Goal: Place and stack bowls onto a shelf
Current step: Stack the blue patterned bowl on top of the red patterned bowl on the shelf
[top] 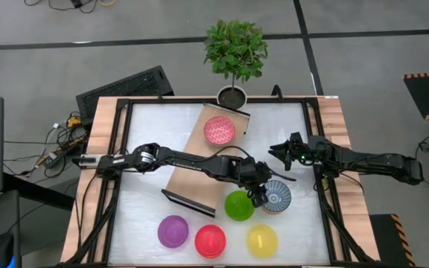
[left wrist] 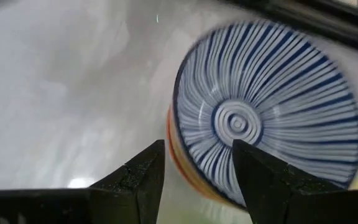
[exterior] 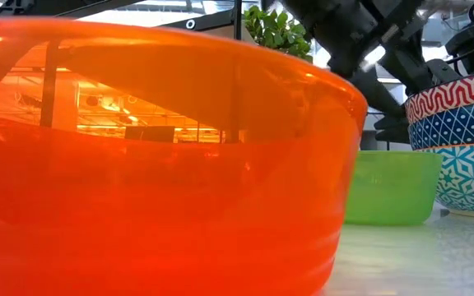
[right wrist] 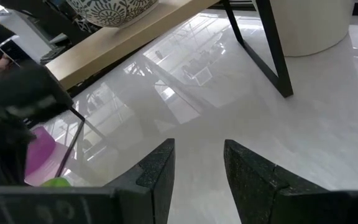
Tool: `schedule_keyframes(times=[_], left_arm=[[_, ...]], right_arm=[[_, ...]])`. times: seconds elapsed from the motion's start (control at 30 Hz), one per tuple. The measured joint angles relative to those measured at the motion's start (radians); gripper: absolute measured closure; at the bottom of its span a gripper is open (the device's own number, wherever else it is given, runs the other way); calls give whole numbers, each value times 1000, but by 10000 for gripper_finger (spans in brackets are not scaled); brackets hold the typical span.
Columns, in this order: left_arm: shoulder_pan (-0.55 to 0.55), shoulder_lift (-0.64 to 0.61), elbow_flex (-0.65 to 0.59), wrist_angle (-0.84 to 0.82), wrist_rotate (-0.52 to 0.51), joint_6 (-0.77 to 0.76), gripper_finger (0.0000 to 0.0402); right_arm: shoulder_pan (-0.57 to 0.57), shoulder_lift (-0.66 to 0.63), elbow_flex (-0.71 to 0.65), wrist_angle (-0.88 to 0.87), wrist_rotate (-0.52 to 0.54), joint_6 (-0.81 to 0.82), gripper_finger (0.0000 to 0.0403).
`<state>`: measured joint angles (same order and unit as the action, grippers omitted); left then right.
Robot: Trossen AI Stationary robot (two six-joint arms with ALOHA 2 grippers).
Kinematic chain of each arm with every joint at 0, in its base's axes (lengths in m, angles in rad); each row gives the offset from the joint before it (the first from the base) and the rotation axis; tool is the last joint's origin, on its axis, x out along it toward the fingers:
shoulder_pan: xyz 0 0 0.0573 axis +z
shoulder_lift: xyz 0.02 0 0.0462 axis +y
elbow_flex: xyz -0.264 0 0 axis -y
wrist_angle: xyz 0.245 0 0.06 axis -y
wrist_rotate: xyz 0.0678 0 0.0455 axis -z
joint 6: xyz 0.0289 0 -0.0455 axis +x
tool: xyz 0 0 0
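Observation:
The light-wood shelf lies slantwise on the white table, and a red-white patterned bowl stands on its far end. On the table near the front edge sit the green, purple, red and yellow bowls. A blue-white striped bowl stands on the table right of the green one. My left gripper is open astride this bowl's left rim, slanting down. My right gripper hovers open at the right, holding nothing. My left gripper has one finger inside the blue-white bowl and the other finger outside its wall, coming slanting down from the table's left. The bowl stands on the table. Whether either finger touches the bowl I cannot tell.
A potted plant stands at the table's far edge behind the shelf. The shelf's dark metal leg rises near my right gripper. In the low view the red bowl fills the foreground. A dark frame runs around the table.

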<state>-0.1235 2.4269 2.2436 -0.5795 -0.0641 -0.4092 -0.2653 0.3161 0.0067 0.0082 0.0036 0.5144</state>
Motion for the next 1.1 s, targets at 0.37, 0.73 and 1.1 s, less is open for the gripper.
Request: schedule_keyframes(times=[0.37,0.73,1.1], left_arm=[[16,22,-1,13,57,-57,241],[24,22,-1,15,69,-52,388],[25,22,0,6,68,-98,399]], right_arm=[[-1,-1,0,0,2,0,239],[-1,-1,0,0,2,-1,239],[-1,-1,0,0,2,1,239]])
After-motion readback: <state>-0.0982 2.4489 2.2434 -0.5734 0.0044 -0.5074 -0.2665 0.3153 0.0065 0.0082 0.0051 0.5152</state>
